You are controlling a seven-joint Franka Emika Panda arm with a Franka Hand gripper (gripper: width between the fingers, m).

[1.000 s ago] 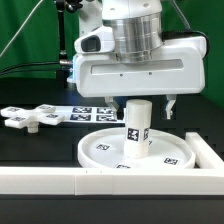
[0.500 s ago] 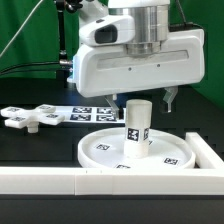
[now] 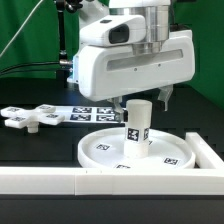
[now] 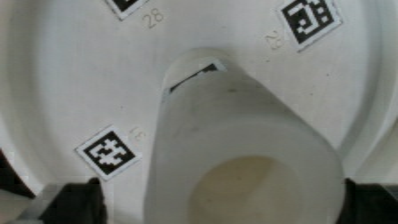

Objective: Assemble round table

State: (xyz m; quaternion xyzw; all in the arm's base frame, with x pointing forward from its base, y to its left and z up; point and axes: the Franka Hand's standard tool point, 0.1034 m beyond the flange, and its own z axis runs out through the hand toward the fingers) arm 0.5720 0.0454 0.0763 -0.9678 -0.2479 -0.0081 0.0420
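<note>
Exterior view: light is bright and even, apparently from overhead. The white disc (image 3: 150,152), post (image 3: 137,124) and wall (image 3: 60,181) are close to washed out with only faint grey shading, the black table (image 3: 30,148) shows almost no detail, and the whole picture is coarse and slightly soft. Wrist view: dimmer and greyer. The post sits close to the lens and is out of focus with smeared edges, the tags (image 4: 111,152) on the disc read fairly sharp, and the frame corners fall to dark blur.

Gripper (image 3: 139,100) points down, its 2 fingers (image 3: 166,98) apart (seemingly wide).
</note>
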